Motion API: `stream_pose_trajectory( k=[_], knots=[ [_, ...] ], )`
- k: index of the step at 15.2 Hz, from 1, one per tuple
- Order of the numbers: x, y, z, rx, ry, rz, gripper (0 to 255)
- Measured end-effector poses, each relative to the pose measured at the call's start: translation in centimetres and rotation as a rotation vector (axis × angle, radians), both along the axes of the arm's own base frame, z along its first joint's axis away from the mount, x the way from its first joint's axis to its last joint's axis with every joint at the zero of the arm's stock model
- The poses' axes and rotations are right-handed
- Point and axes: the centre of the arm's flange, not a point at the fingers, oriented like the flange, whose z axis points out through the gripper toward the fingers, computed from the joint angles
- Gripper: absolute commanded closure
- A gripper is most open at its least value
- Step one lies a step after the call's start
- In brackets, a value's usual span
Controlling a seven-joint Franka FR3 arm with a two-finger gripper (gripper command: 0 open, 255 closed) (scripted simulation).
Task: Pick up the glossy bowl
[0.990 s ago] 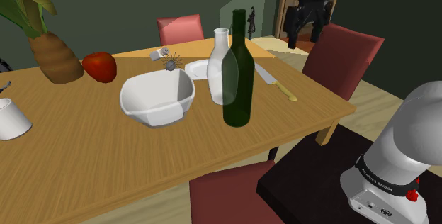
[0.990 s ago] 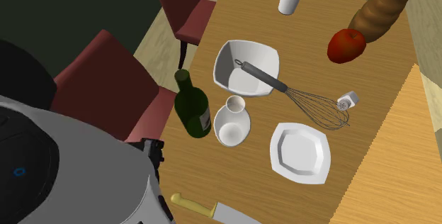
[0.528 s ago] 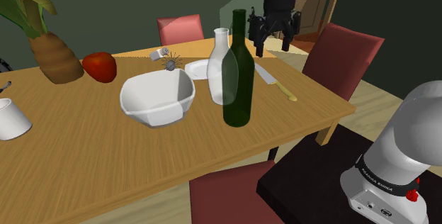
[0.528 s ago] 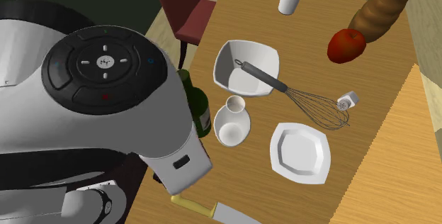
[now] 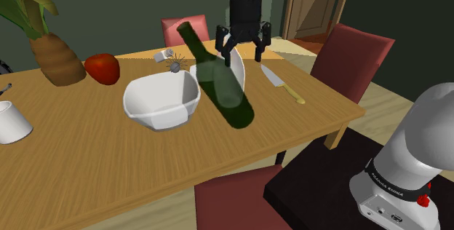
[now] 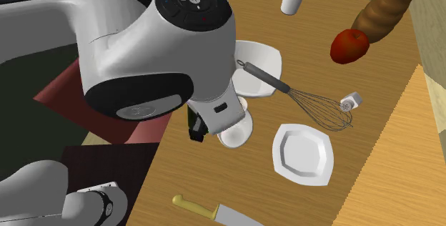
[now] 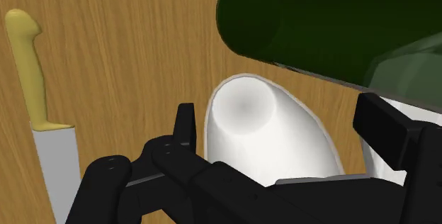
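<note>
Green bottle (image 5: pixel 222 83) is leaning way over on the wooden desk (image 5: pixel 109 170), with a white vase (image 5: pixel 238 67) right behind it. Yellow-handled knife (image 5: pixel 282 84) lies near the edge, red apple (image 5: pixel 102 68) next to the plant (image 5: pixel 57 57), and a whisk (image 6: pixel 314 103) just beside a white plate (image 6: pixel 303 153).

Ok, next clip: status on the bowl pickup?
Gripper above table, jaws open, astride white vase. White bowl on table, ungrasped, whisk handle behind it. Green bottle tilted steeply, close beside vase and bowl.
</note>
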Motion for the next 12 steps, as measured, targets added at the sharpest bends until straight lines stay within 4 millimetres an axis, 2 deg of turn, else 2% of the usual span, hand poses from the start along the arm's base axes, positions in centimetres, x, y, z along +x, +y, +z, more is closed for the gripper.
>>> stream_pose_trajectory(
  k=[4, 7, 9, 12],
  knots=[
    [2.7, 3.9, -0.9, 0.007, -0.006, -0.036, 0],
    [5.5, 6.9, -1.8, 0.012, -0.009, -0.063, 0],
    [6.8, 8.9, -1.8, 0.016, -0.012, -0.081, 0],
    [8.2, 10.4, -3.0, 0.02, -0.014, -0.097, 0]
  ],
)
